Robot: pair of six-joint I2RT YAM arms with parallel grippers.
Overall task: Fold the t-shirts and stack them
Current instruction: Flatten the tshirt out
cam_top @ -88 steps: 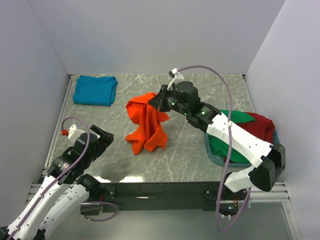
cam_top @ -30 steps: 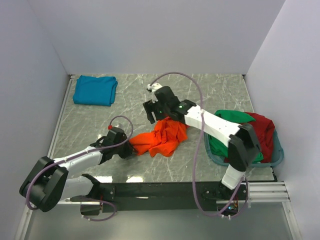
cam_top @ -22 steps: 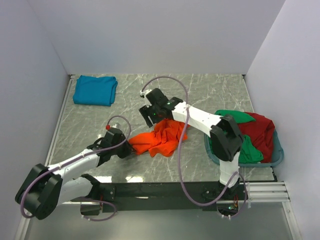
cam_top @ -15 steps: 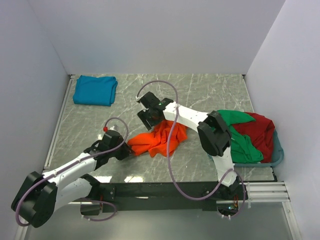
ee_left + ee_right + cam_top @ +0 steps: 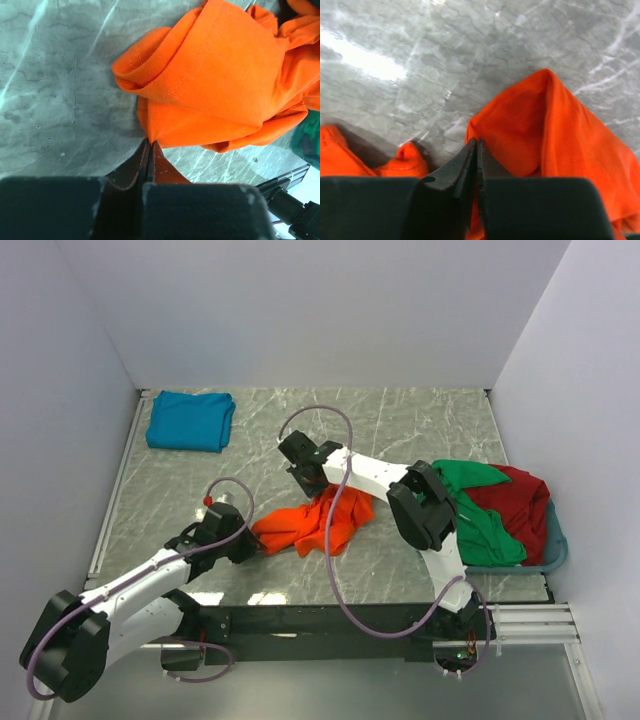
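A crumpled orange t-shirt (image 5: 318,520) lies mid-table. My left gripper (image 5: 258,540) is shut on its left corner; the left wrist view shows the jaws (image 5: 149,143) pinching a fold of orange cloth (image 5: 220,85). My right gripper (image 5: 312,485) is at the shirt's far edge, and in the right wrist view its jaws (image 5: 476,143) are shut on a raised orange fold (image 5: 540,130). A folded teal t-shirt (image 5: 190,420) lies at the back left. A green t-shirt (image 5: 480,515) and a dark red t-shirt (image 5: 522,498) lie heaped in the basket.
The grey-blue basket (image 5: 555,538) stands at the right edge of the marble table (image 5: 170,490). White walls close in the left, back and right sides. Both arms reach inward low over the table, cables looping above them.
My right gripper moved down and slightly toward the front, lowering the orange cloth it held onto the table. The left gripper moved down and right and closed on the shirt's left corner.
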